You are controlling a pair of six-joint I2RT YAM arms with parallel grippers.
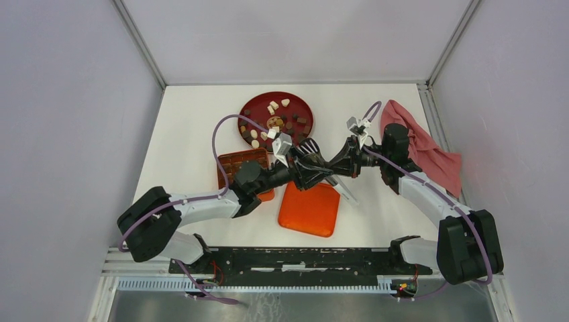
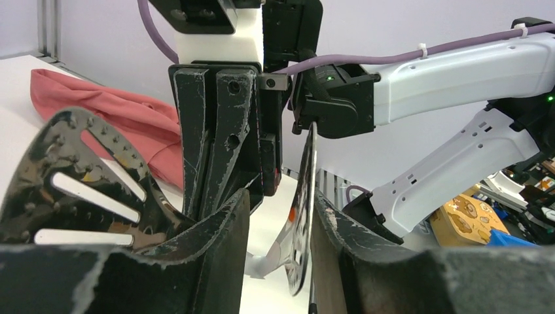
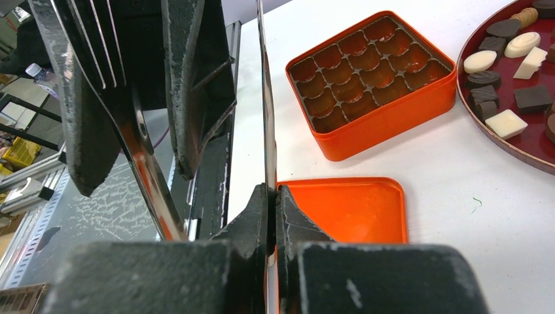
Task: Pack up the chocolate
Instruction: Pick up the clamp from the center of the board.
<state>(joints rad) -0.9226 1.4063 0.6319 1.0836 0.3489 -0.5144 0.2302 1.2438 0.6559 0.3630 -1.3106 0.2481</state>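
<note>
**A:** Where's the chocolate (image 1: 276, 121)?

**B:** On the red plate (image 1: 244, 115) at the far side of the table (image 1: 188, 127). It's small dark pieces mixed with a few cream-white ones, lying loose and apart from each other.

**A:** And relative to the grippers?

**B:** Both grippers meet mid-table, just to the near right of the plate, and neither touches a piece. From the right wrist camera, the plate sits off to the upper right. The open orange box (image 3: 386, 111) lies to the plate's left, and its lid (image 3: 353, 209) lies flat below the fingers.

**A:** What's the right gripper (image 3: 269, 193) doing?

**B:** Its fingers are pressed together on one thin arm of the metal tongs (image 3: 265, 98), with the strip edge-on between the pads.

**A:** And the left gripper (image 2: 280, 209)?

**B:** Its fingers stand apart. One tong arm hangs in the gap close to one finger, but I can't tell from this angle whether it touches. The slotted head sits outside the other finger.

**A:** Anything else nearby?

**B:** A pink cloth (image 1: 423, 144) is bunched at the right edge, behind the right arm.
</note>
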